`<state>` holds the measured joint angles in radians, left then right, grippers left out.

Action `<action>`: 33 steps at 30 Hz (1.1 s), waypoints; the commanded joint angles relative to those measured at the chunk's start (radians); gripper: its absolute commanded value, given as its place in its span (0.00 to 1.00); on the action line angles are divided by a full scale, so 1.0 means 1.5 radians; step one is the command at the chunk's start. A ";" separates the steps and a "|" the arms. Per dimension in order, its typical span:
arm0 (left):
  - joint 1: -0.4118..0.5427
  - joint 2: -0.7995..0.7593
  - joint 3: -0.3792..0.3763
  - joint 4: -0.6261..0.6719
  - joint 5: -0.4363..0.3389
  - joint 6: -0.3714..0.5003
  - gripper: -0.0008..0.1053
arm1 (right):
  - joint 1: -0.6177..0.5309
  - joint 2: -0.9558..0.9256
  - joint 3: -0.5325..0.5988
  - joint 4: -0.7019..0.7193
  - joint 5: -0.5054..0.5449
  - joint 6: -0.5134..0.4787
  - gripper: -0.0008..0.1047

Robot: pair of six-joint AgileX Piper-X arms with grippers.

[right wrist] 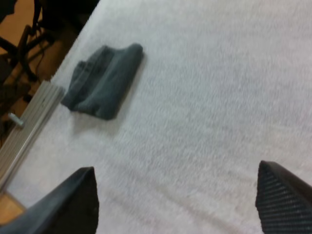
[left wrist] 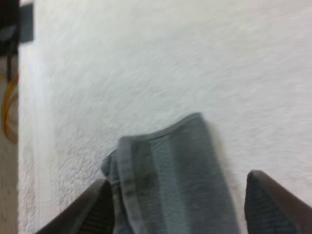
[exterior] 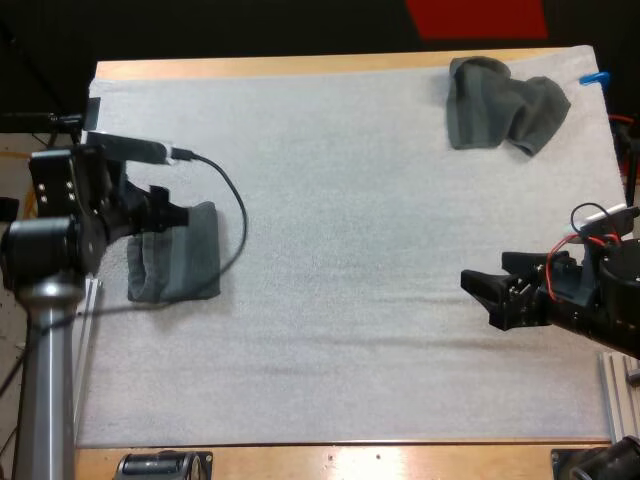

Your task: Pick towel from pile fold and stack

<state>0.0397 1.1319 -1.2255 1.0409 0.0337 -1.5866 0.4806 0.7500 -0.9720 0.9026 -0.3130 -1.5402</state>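
Observation:
A folded dark grey-green towel [exterior: 178, 260] lies on the white mat [exterior: 340, 260] near its left edge. My left gripper [exterior: 168, 215] hovers over the towel's far end. In the left wrist view its fingers [left wrist: 90, 209] stand wide apart, open, with the folded towel [left wrist: 165, 180] between them and a gap on one side. A crumpled towel [exterior: 503, 105] sits at the mat's far right corner. My right gripper [exterior: 482, 298] is open over bare mat at the right, nothing between its fingers [right wrist: 68, 207]. The folded towel [right wrist: 105, 80] lies far ahead of it.
A metal rail [right wrist: 29, 124] runs along the mat's left edge, beside the folded towel. A similar rail [exterior: 620, 390] lies under my right arm at the table's right edge. The wooden table edge [exterior: 350, 460] borders the mat at the front.

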 commanded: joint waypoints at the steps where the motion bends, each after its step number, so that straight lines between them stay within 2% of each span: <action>1: -0.013 -0.019 -0.003 0.004 0.004 -0.007 0.54 | 0.000 0.000 0.000 -0.013 0.006 -0.007 0.63; 9: -0.120 -0.121 -0.003 0.038 0.005 -0.007 0.54 | 0.000 0.038 0.000 -0.017 0.093 -0.011 0.63; 13: -0.130 -0.161 -0.003 0.041 0.005 -0.008 0.54 | -0.002 0.047 0.000 -0.017 0.136 -0.037 0.63; 16: -0.128 -0.190 -0.003 0.058 0.002 -0.007 0.54 | -0.019 0.047 0.000 -0.011 0.139 -0.039 0.63; 21: -0.127 -0.237 0.001 0.076 -0.010 -0.002 0.54 | -0.096 0.039 -0.005 0.021 0.136 -0.052 0.63; 28: -0.127 -0.287 0.001 0.092 -0.068 -0.002 0.54 | -0.214 -0.021 -0.005 0.112 0.136 -0.127 0.63; 33: -0.127 -0.311 0.001 0.122 -0.076 -0.003 0.54 | -0.278 -0.086 -0.005 0.142 0.137 -0.168 0.63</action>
<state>-0.1515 0.6677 -1.2255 1.2212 -0.0664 -1.5876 0.0607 0.6203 -0.9719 1.1118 -0.1048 -1.7839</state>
